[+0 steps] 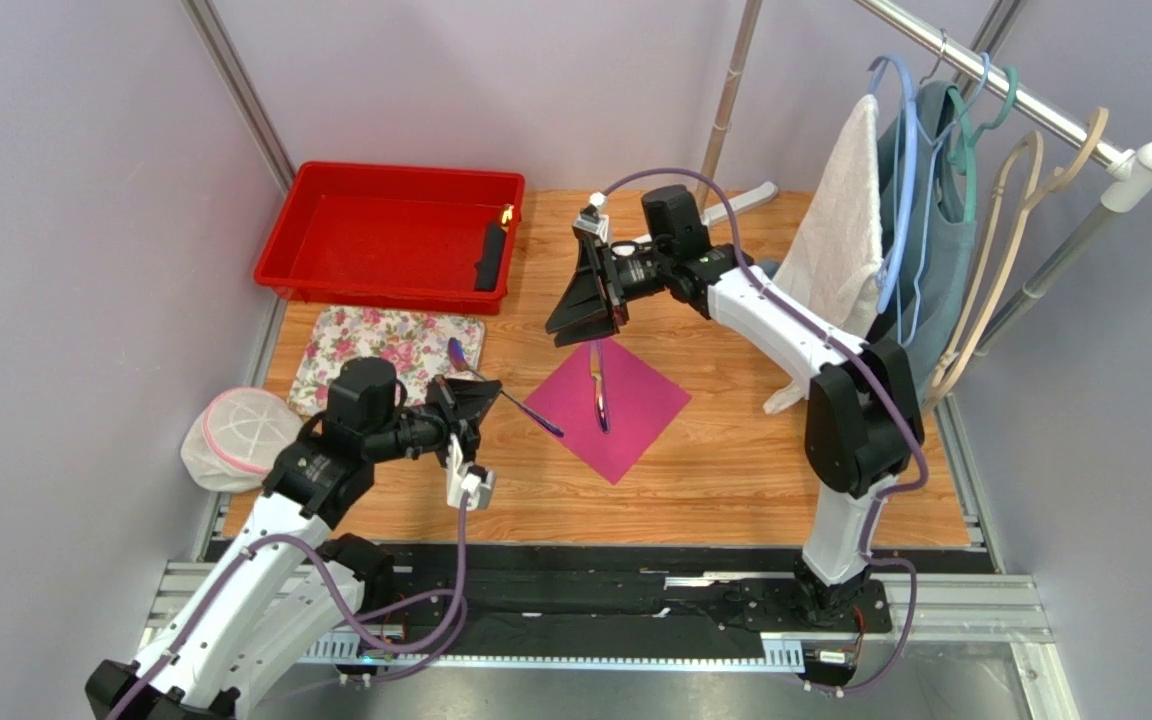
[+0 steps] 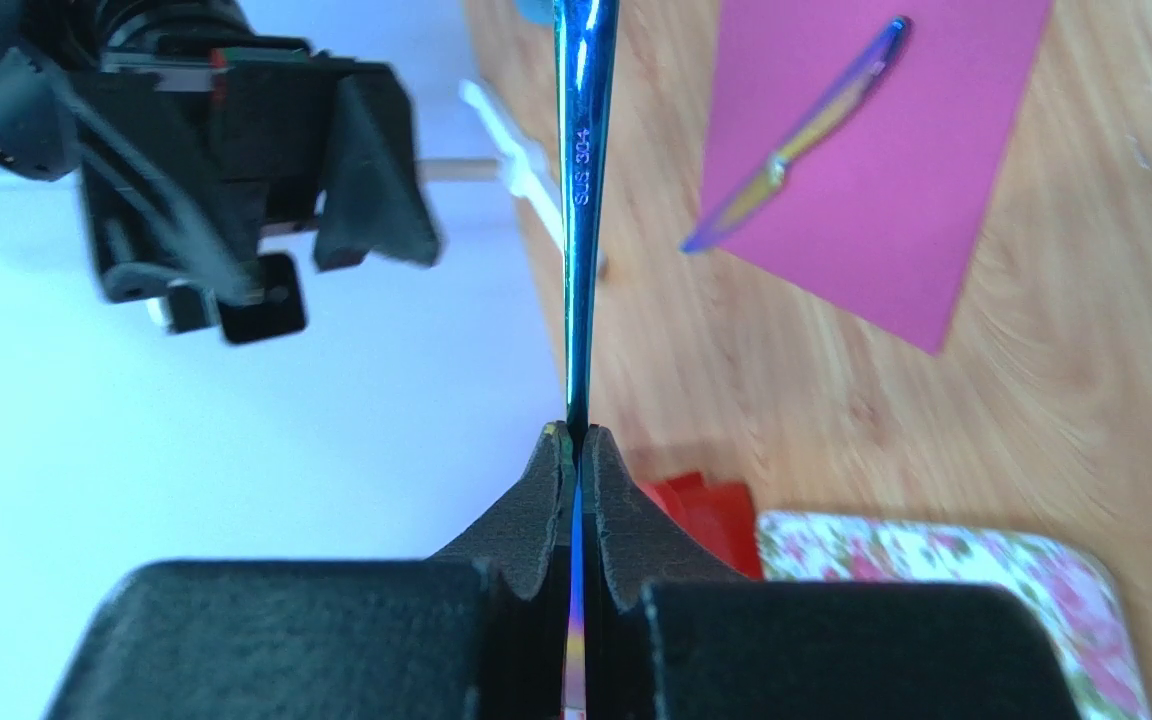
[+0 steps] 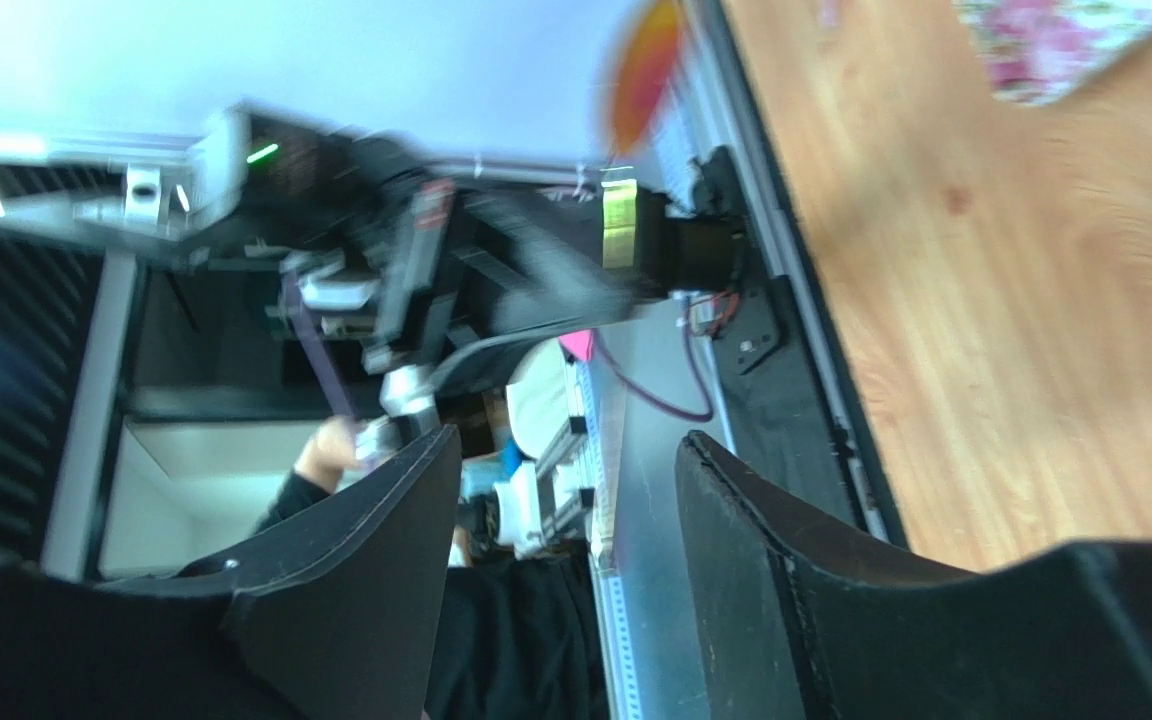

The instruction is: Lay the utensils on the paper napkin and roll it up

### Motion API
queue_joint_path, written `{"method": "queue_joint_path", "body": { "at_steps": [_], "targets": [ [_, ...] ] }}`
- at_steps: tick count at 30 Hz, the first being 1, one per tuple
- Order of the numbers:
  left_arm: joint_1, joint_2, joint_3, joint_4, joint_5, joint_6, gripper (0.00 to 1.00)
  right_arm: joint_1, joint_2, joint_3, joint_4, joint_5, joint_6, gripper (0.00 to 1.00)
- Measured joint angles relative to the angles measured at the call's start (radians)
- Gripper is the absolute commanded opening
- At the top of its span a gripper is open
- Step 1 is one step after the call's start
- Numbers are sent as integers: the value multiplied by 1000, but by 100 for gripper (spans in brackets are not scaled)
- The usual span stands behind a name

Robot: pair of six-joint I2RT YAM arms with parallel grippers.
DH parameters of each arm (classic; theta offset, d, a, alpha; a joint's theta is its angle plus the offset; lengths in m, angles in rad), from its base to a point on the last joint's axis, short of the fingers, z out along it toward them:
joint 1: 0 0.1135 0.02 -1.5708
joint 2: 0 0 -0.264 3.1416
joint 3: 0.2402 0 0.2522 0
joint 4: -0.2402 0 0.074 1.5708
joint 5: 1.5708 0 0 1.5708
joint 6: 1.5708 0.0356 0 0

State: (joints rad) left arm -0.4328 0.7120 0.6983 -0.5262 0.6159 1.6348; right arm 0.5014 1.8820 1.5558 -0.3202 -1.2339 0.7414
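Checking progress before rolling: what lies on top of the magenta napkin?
One utensil lies across the napkin. The left gripper holds a second utensil, not yet laid down. Otherwise bare; nothing covers it.

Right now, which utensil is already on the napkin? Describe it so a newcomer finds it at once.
On the wooden table, find the magenta paper napkin lying as a diamond near the centre. A slender utensil lies flat on it, just left of its middle. Unlike the other utensil, pinched in the left hand beside the napkin's left corner, nothing holds it.
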Motion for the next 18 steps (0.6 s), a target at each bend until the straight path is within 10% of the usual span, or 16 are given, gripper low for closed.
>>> {"method": "queue_joint_path", "body": {
  "at_steps": [8,18],
  "targets": [
    [0,-117,-260,415,130,50,0,124,-151,-31,1,-25,-50,52],
    [0,-203,-277,561,223,105,0,178,-114,-50,-130,32,-141,36]
  ]
}}
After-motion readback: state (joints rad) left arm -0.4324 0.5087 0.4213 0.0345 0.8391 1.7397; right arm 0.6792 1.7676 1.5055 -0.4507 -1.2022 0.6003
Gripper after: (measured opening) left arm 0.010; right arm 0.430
